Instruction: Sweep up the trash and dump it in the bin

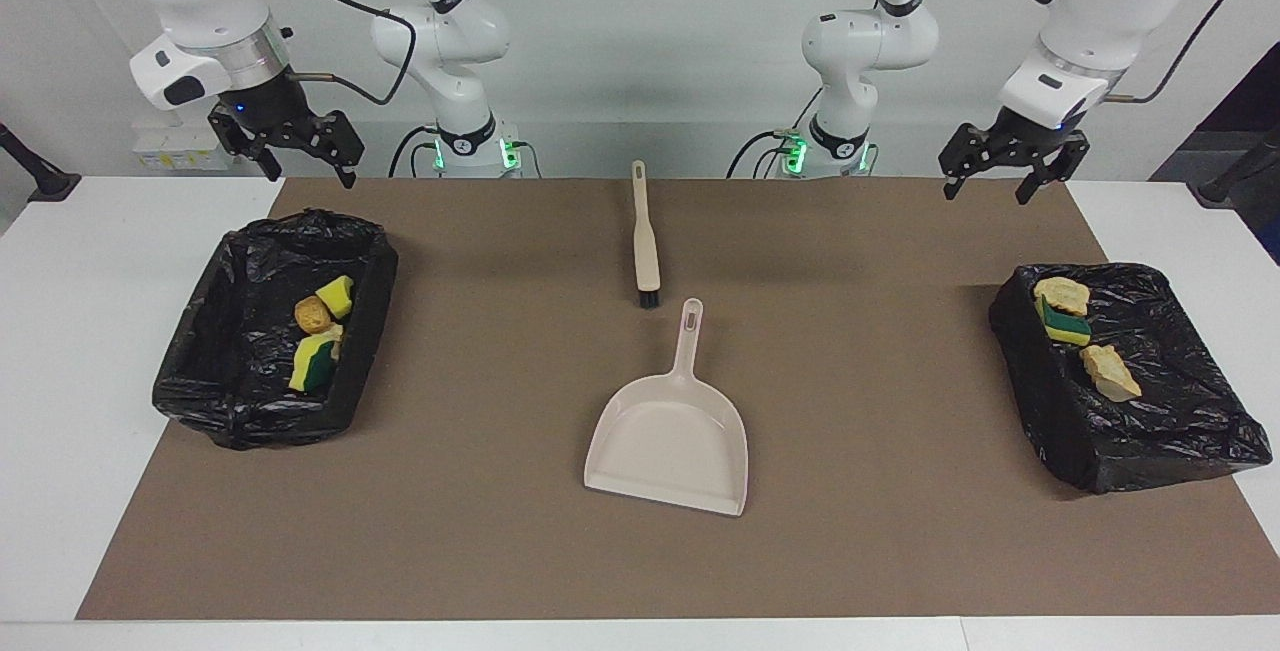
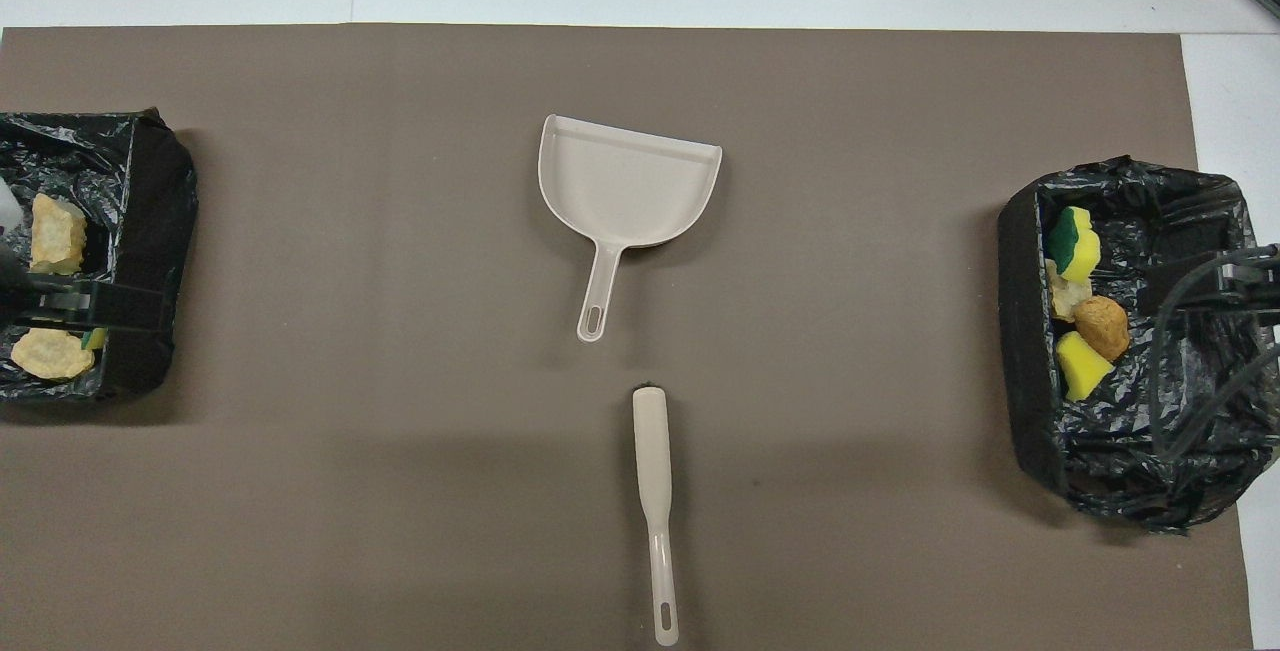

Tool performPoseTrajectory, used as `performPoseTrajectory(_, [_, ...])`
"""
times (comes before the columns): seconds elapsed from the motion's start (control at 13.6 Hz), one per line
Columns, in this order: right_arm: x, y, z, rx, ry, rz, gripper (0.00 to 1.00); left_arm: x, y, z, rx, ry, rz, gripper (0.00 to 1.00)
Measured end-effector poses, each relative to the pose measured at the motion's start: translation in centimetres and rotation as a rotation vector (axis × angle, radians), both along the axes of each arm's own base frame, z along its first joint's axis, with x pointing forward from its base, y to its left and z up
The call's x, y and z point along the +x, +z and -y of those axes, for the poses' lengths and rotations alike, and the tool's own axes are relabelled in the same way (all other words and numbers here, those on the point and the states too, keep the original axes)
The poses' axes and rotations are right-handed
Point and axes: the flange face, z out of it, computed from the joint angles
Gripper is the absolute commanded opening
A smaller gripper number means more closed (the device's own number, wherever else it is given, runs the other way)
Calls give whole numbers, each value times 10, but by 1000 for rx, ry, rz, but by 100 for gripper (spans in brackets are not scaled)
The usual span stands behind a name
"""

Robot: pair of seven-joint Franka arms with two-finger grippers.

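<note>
Reading across the facing view, you first meet the right gripper, raised over the robots' edge of the brown mat above the right arm's end of the table; its fingers stand spread wide and carry nothing. Below it lies a black-lined bin, and in it you can count four pieces of trash: a yellow sponge chunk, a golden bread piece, a pale scrap and a green-and-yellow sponge, all gathered against the wall toward the table's middle. At the centre you find the beige brush, flat on the mat with its bristles pointing away from the robots, and, farther from the robots, the beige dustpan, empty, its handle pointing toward the brush but apart from it. Next comes the left gripper, raised over the mat's robot-side edge toward the left arm's end, fingers likewise wide apart and empty. Last, the second black-lined bin holds three more pieces: a tan pastry piece, a green-and-yellow sponge chunk and another tan pastry scrap.
</note>
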Motion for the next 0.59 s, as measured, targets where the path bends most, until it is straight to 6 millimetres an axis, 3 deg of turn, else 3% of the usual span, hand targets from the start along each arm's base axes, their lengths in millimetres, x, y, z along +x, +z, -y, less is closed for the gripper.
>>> performPoseTrajectory(0.22, [0, 0, 0, 0, 0, 0, 100, 13, 15, 0, 1, -3, -25, 100])
performPoseTrajectory(0.44, [0, 0, 0, 0, 0, 0, 100, 37, 19, 0, -2, -4, -44, 100])
performPoseTrajectory(0.59, [0, 0, 0, 0, 0, 0, 100, 41, 18, 1, -2, -9, -47, 100])
